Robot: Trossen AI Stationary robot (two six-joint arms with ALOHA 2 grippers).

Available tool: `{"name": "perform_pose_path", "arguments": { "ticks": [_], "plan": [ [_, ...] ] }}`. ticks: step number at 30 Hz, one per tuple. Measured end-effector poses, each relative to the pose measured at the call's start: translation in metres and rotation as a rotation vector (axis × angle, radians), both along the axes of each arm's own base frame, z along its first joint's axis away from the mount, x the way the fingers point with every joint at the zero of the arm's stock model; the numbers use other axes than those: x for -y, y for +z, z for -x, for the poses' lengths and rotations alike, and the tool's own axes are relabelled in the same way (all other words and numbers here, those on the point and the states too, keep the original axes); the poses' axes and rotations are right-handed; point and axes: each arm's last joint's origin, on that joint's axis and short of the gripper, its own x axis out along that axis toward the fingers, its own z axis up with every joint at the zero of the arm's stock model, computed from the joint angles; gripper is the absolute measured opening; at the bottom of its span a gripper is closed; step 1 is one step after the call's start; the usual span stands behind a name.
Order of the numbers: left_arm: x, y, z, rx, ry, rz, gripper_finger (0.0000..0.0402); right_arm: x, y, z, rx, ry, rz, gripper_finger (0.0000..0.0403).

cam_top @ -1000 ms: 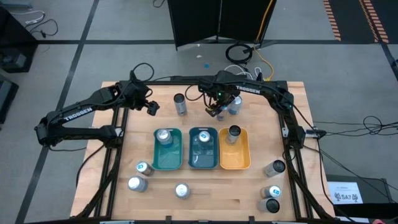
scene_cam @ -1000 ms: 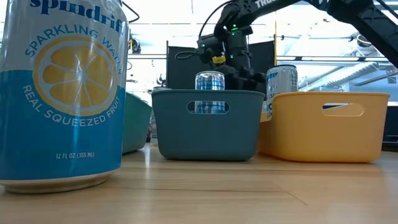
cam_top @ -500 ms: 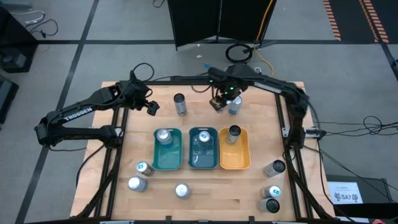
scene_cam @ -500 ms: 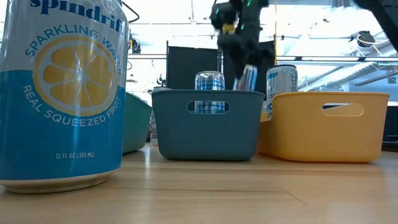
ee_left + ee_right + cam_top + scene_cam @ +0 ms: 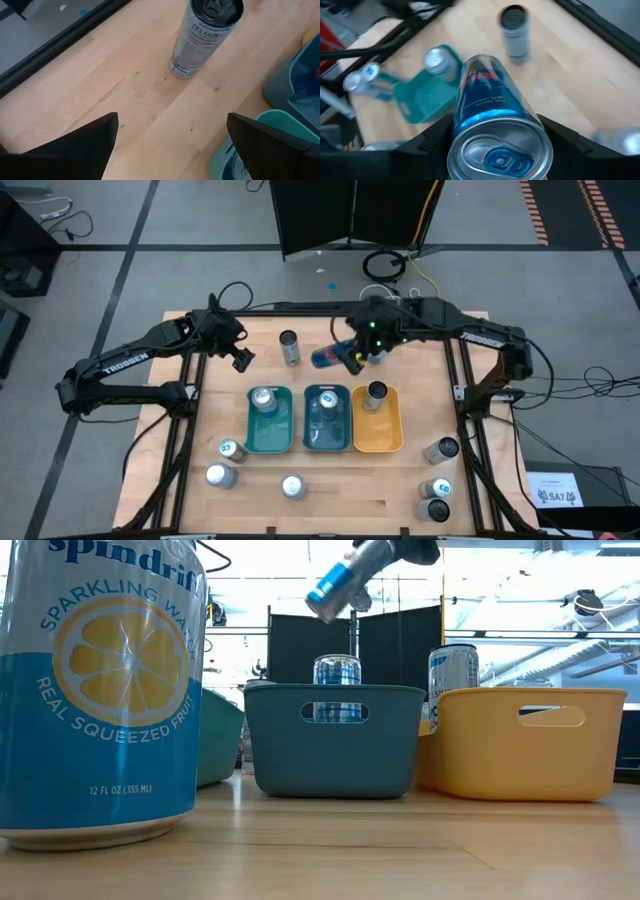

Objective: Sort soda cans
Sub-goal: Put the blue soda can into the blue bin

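My right gripper (image 5: 352, 356) is shut on a blue and silver soda can (image 5: 330, 358), held high above the far middle of the table; the low view shows the can (image 5: 345, 578) in the air beyond the trays. My left gripper (image 5: 240, 357) hangs open over the far left of the table. It is short of a dark-topped Celsius can (image 5: 205, 37), which stands upright on its base on the wood. Green (image 5: 250, 442), dark teal (image 5: 308, 442) and orange (image 5: 392, 442) trays sit side by side mid-table, one can upright in each. My right gripper pinches the blue can between its two fingers (image 5: 427, 145), one on each side of the can's wall near the tab end (image 5: 470, 131). The can is lifted clear and tipped about halfway to level, base down. Its tab end points at the wrist and its base (image 5: 320, 360) toward the table's left.
Loose cans stand near the front left (image 5: 219, 476), front middle (image 5: 292, 486) and front right (image 5: 436, 510) of the table. A Spindrift can (image 5: 100, 690) fills the low view's left. Bare wood lies between the far cans and the trays.
My right gripper has risen from the far side of the table with the blue can and moved toward the table's left. It has turned, tipping the can about halfway to level. The can now hangs clear above the bare wood beyond the trays' far ends.
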Motion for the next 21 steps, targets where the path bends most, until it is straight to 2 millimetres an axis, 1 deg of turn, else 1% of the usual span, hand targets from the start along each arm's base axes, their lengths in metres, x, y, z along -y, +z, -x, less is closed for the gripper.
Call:
{"name": "perform_pose_path", "arguments": {
  "ticks": [5, 10, 14, 21],
  "plan": [
    [0.000, 0.000, 0.000, 0.002, 0.004, 0.003, 0.0382, -0.023, 0.002, -0.011, 0.071, 0.074, 0.007, 0.0219],
    [0.000, 0.000, 0.000, 0.003, 0.005, 0.003, 0.0382, -0.042, -0.006, -0.021, 0.047, 0.113, 0.018, 0.0218],
    [0.000, 0.000, 0.000, 0.003, 0.007, 0.004, 0.0382, -0.055, -0.011, -0.019, -0.011, 0.143, 0.008, 0.0218],
    [0.000, 0.000, 0.000, 0.004, 0.008, 0.004, 0.0382, -0.075, -0.026, -0.006, -0.208, 0.171, -0.017, 0.0221]
  ]
}}
